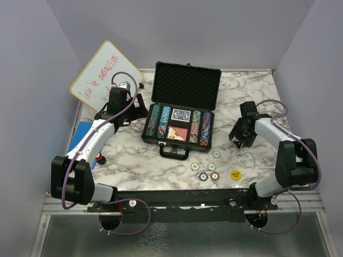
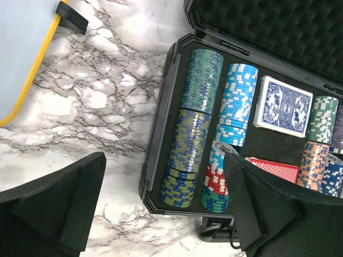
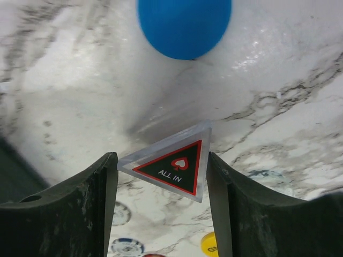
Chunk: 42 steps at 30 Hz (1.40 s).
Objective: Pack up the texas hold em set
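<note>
While the black rectangular foam-lined briefcase (image 1: 186, 85) stands open with chip rows (image 2: 199, 85) and card decks (image 2: 282, 106) seated, loose round chips (image 1: 203, 176) and a yellow disc (image 1: 235, 174) lie unpacked before it, the right claw (image 1: 239, 143) grips a clear triangular "ALL IN" marker (image 3: 174, 168) to its right, and the left claw (image 2: 163, 166) gapes empty at its left.

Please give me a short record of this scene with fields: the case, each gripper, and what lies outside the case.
case: black briefcase, open, chips and two card decks inside
left gripper: open, empty, above the case's left edge
right gripper: shut on the triangular ALL IN marker
outside the case: several loose chips, a yellow disc, a blue disc
</note>
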Motion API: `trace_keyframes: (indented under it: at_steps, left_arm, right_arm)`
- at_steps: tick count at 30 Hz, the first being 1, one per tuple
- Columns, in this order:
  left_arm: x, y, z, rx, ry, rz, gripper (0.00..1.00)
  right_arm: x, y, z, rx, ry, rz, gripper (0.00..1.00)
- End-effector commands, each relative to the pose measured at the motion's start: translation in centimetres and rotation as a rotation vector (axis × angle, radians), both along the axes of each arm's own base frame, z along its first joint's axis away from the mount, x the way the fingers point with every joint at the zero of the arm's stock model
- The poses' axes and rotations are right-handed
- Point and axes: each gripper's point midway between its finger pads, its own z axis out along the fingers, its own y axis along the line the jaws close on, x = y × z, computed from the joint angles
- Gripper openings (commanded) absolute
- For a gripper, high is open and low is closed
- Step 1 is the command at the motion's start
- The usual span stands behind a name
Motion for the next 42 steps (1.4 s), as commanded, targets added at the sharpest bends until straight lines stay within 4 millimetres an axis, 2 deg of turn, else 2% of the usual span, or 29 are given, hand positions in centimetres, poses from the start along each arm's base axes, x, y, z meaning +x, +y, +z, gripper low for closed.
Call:
trace_keyframes:
  at_steps: [1, 5, 9, 14, 18, 23, 26, 30, 35, 42]
  left_arm:
    - [0.2, -0.1, 0.6, -0.004, -0.021, 0.005, 0.99]
    - [0.4, -0.1, 0.5, -0.009, -0.016, 0.015, 0.99]
    - [0.6, -0.1, 0.5, -0.011, -0.014, 0.027, 0.99]
    - [0.6, 0.5, 0.2, 0.002, -0.001, 0.06, 0.99]
    - [0.6, 1.0, 0.2, 0.017, 0.002, 0.088, 0.99]
    - [0.4, 0.9, 0.3, 0.009, 0.003, 0.086, 0.99]
    - [0.3, 1.0, 0.3, 0.01, 0.001, 0.091, 0.99]
    - [0.1, 1.2, 0.3, 0.015, -0.002, 0.095, 0.99]
    - [-0.1, 1.3, 0.0, 0.019, 0.002, 0.098, 0.99]
    - [0.0, 1.3, -0.1, 0.023, 0.002, 0.098, 0.99]
  right_arm:
    - [2.5, 3.0, 4.5, 0.112, -0.131, 0.048, 0.54]
    - [4.0, 7.5, 7.7, 0.146, -0.196, 0.156, 0.54]
    - [4.7, 14.1, 10.0, 0.173, -0.237, 0.318, 0.54]
    - [5.3, 21.3, 11.0, 0.171, -0.257, 0.479, 0.55]
    - [7.1, 24.4, 10.6, 0.145, -0.28, 0.518, 0.54]
    - [10.8, 25.9, 9.6, 0.071, -0.3, 0.531, 0.55]
    - [12.3, 26.5, 9.2, 0.032, -0.279, 0.541, 0.55]
    - [13.2, 26.8, 7.9, 0.002, -0.252, 0.548, 0.55]
    - [14.1, 27.2, 7.7, -0.004, -0.278, 0.557, 0.55]
    - [14.2, 27.3, 6.4, -0.024, -0.231, 0.581, 0.57]
